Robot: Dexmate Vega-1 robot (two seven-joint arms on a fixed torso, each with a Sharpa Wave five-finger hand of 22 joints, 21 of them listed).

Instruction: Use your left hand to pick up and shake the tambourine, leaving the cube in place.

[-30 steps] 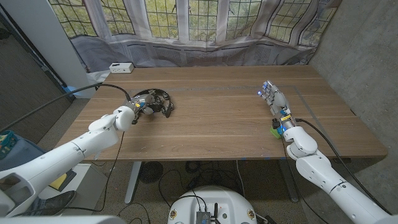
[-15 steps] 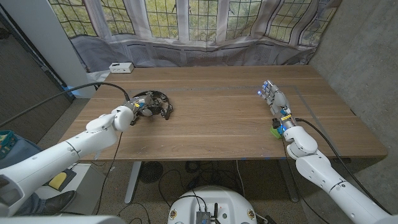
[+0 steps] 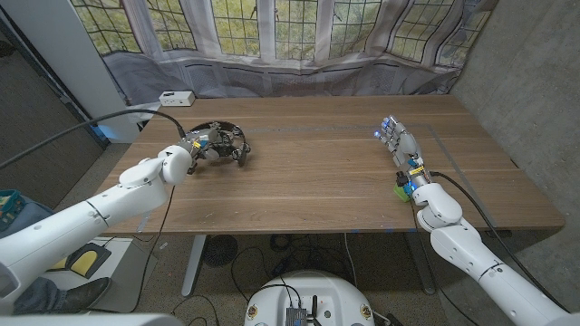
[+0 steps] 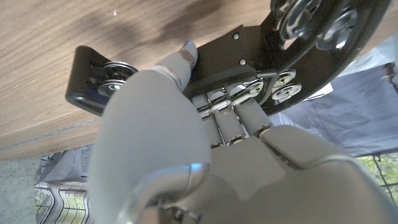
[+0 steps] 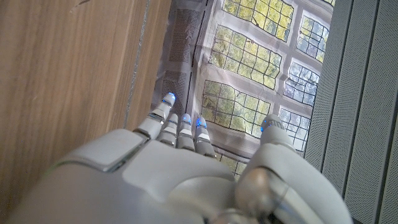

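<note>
Gripping the black tambourine [image 4: 249,50] rim, my left hand [image 4: 205,143] shows fingers wrapped round it at the wrist. From the head, my right hand [image 3: 399,149] stands edge-on beside the green cube [image 3: 400,191], fingers straight, holding nothing.

Wooden table [image 3: 308,172] w/ green cube [image 3: 400,191] near right wrist, white box [image 3: 176,99] back-left corner.

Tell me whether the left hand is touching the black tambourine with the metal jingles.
Touching. The left wrist view shows the left hand with its fingers closed against the black tambourine frame, the thumb pressing its face; no gap between them.
</note>
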